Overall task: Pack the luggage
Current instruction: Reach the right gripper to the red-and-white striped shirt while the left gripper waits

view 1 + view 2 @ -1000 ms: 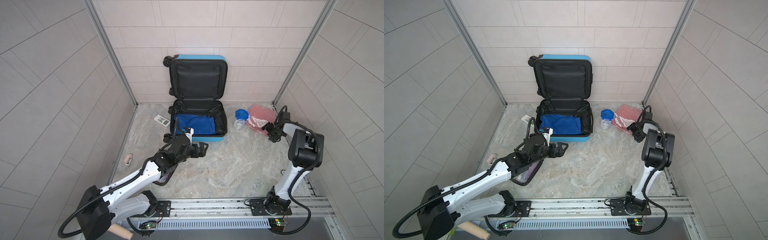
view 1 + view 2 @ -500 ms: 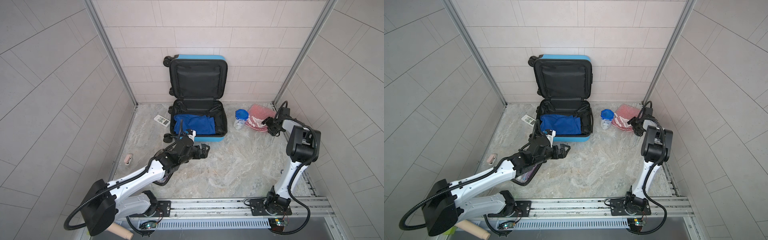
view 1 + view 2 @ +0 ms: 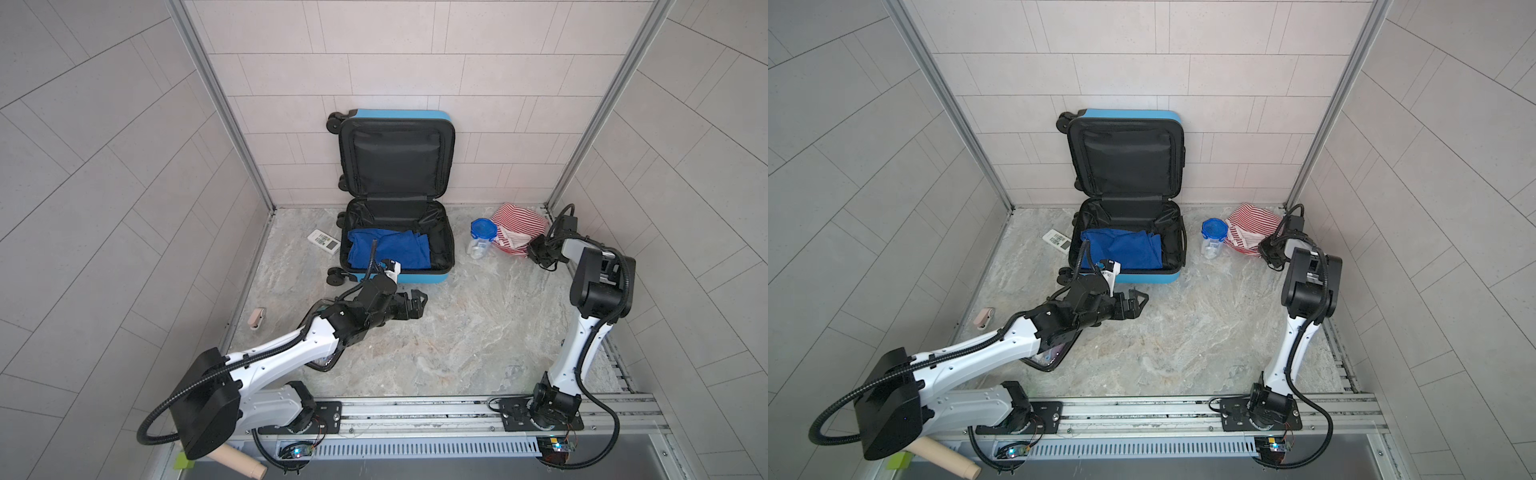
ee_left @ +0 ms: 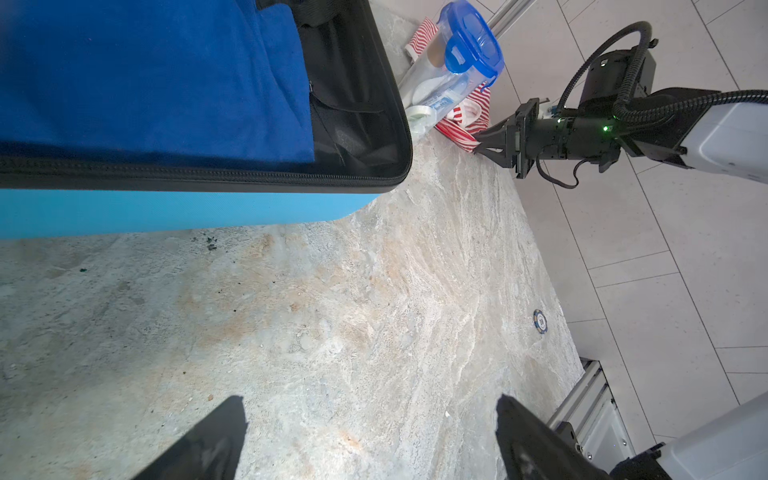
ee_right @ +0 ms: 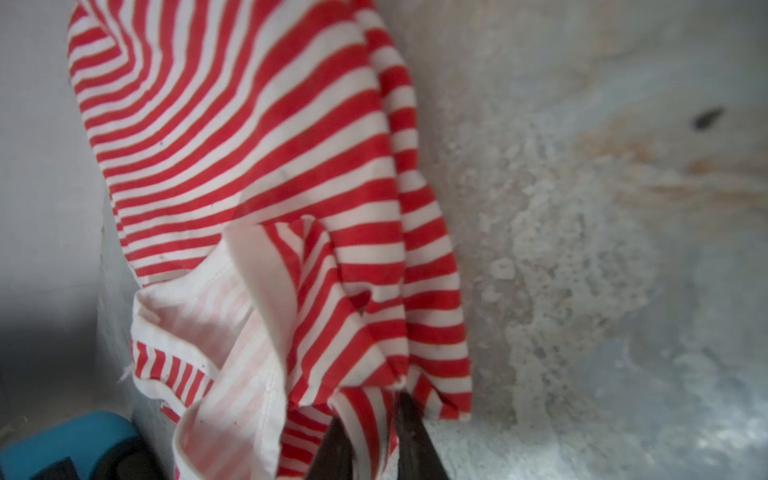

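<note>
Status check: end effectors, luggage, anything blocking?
Left end effector open, empty, in front of luggage. Right end effector shut on striped shirt. Luggage open, blue garment inside. Blue-lidded container between shirt and luggage.

Pale beige tiled walls (image 3: 395,62) enclosed a small bay on three sides, joined at the far corners by grey metal posts (image 3: 221,104). The mottled grey-and-tan stone floor (image 3: 457,332) lay evenly lit; a silver metal rail (image 3: 415,411) ran along the near edge.
</note>
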Robot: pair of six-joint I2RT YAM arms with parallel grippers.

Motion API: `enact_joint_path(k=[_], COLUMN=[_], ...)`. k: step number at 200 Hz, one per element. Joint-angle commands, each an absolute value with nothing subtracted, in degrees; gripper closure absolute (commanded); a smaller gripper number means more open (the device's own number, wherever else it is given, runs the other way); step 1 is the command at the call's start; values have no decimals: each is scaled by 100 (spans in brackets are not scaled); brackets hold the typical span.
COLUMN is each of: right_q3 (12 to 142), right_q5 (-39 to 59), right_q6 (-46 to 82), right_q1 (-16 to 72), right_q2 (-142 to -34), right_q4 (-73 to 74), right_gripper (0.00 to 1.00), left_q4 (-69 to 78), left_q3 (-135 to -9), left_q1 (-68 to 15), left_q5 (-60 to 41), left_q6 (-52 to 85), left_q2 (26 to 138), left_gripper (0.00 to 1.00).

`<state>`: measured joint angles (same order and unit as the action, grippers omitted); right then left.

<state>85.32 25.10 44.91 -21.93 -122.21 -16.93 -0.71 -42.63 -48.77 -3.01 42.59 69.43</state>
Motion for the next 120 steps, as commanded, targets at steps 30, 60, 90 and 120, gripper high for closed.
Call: enact_joint_path(k=[30,60,90,120], right_q3=[7927,7299,6709,6338], right_q5=[2263,2111,2024,1904], right_q6=[4429,4416,4311,4083], right_q1=[-2240,-2315,-2393,-2421], right_q2=[-11761,-11086,-10404,-9784], right_q4=[-1950,-1952,-2011,-2360], right_gripper=[98,100,100,100], left_q4=[-211,-239,-494,-603], left_q3=[-4465,-4425,-4501,-4526], left_q1=[-4904,-4903,-4889,-4878], left_q5=[-51,115,272,337], left_q6=[4186,4183,3894,3832], left_q2=[6756,6628,6449,6331], left_gripper=[2,2,2,2])
